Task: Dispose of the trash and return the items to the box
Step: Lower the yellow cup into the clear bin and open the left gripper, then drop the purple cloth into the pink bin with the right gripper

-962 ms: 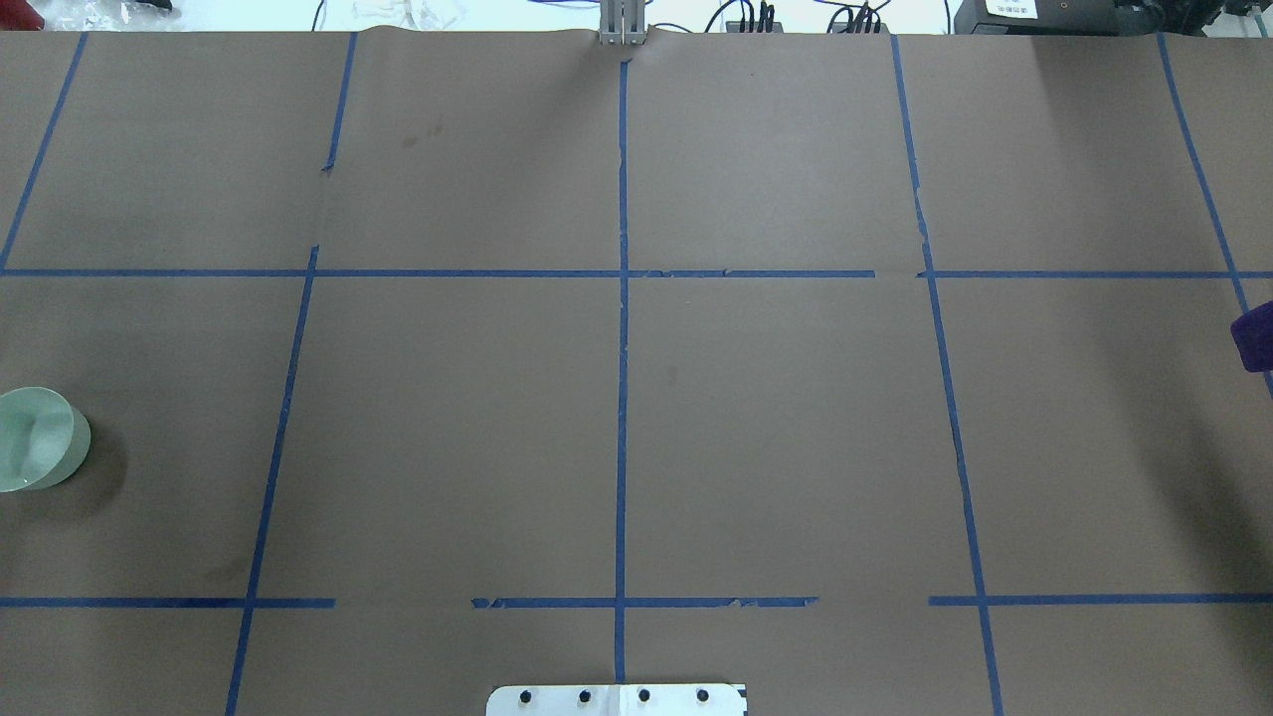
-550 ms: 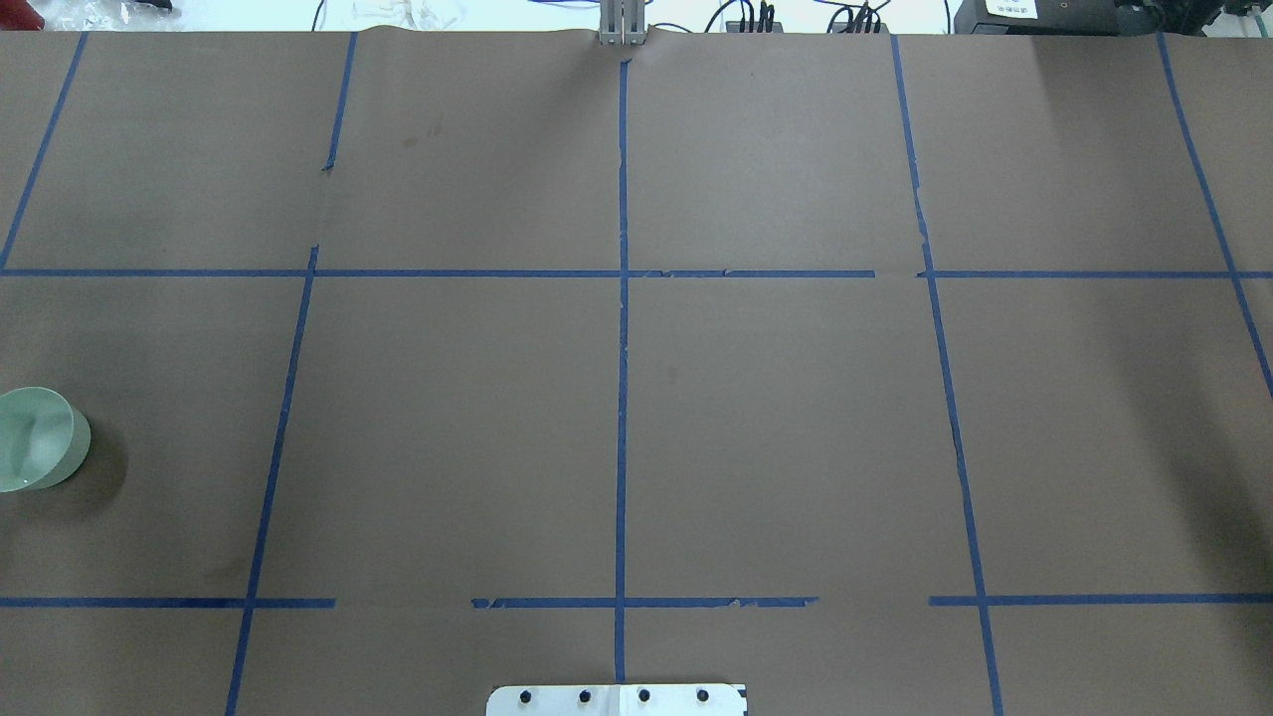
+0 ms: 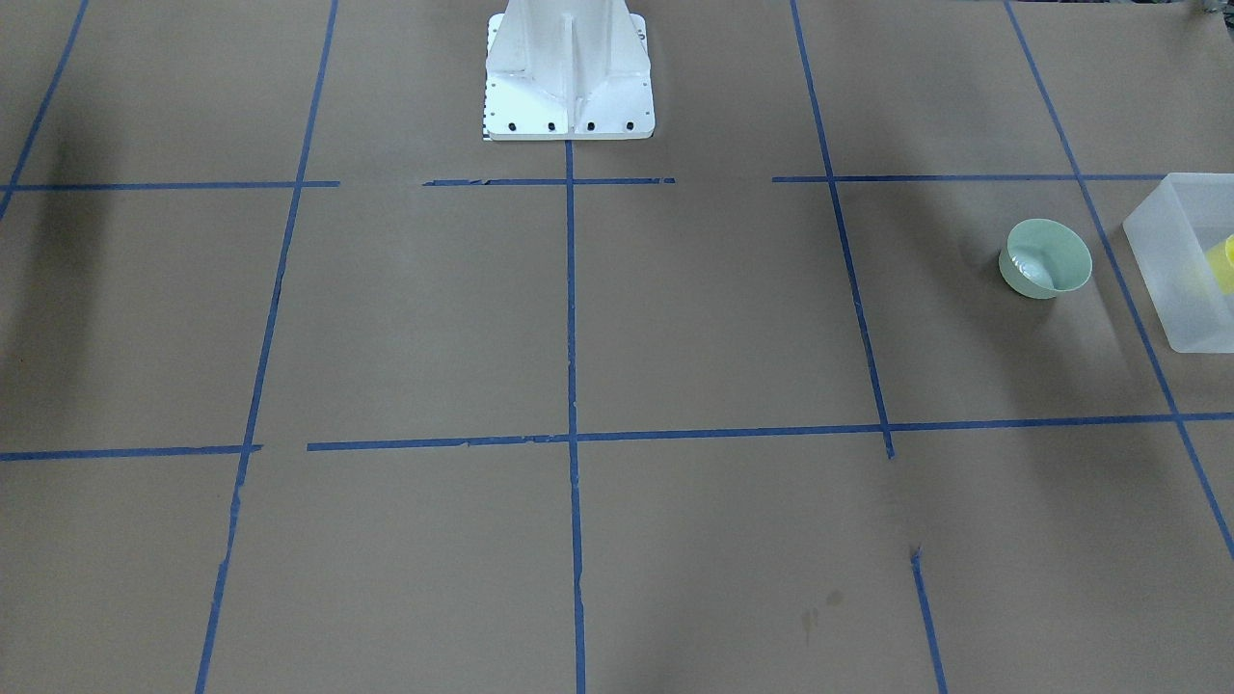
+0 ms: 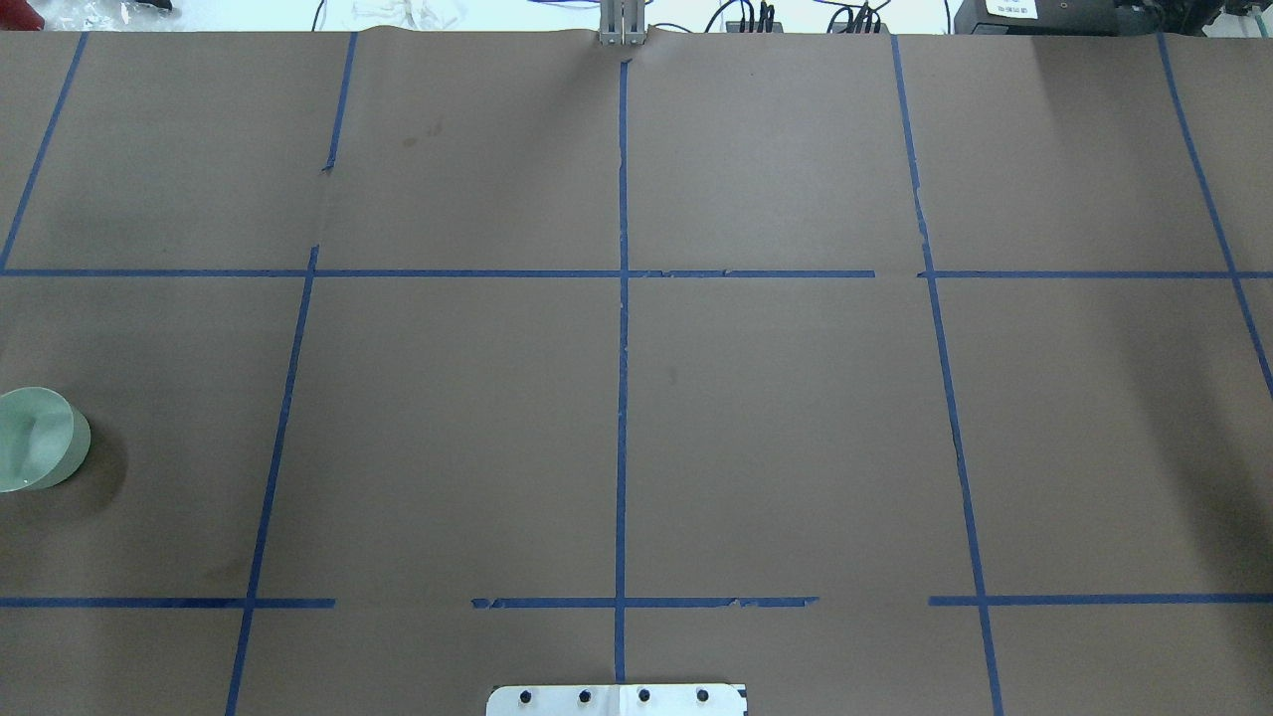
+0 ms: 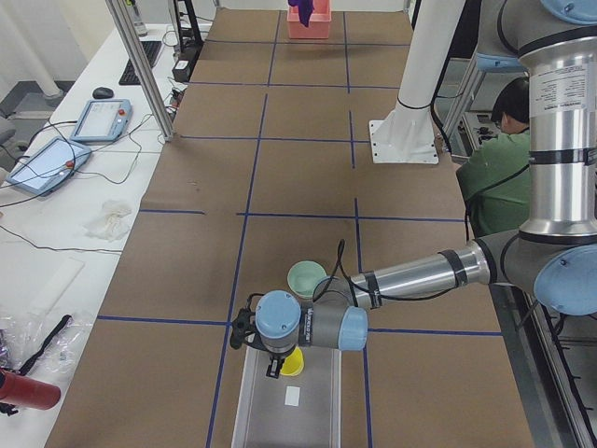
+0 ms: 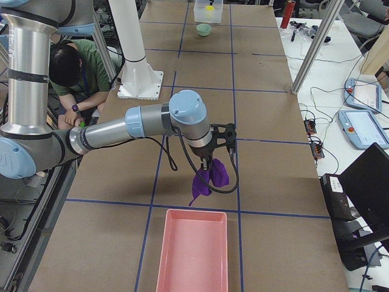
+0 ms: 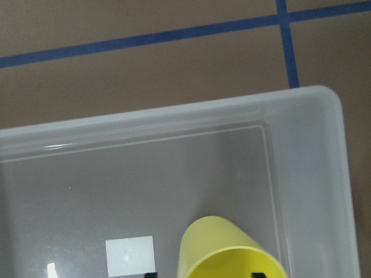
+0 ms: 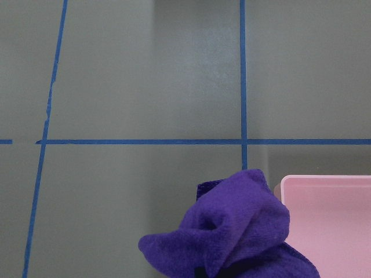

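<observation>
The pale mint-green bowl (image 3: 1046,258) stands upright on the brown table, beside the translucent box (image 3: 1171,260); it also shows at the overhead view's left edge (image 4: 35,439). My left gripper (image 5: 277,359) is opening to let go of the yellow cup (image 7: 232,249) inside the box (image 7: 313,174), near one end wall. My right gripper (image 6: 213,161) is shut on a crumpled purple cloth (image 8: 237,237) and holds it above the table, just short of the pink tray (image 6: 193,249). The tray's corner shows in the right wrist view (image 8: 330,214).
The white robot pedestal (image 3: 567,72) stands at the table's robot side. Blue tape lines grid the brown paper. A white label lies on the box floor (image 7: 130,256). A seated person (image 5: 499,140) is behind the robot. Tablets and cables lie on the side bench (image 5: 103,117).
The purple cloth at the overhead view's right edge has moved out of that view to the right. The bowl has not moved.
</observation>
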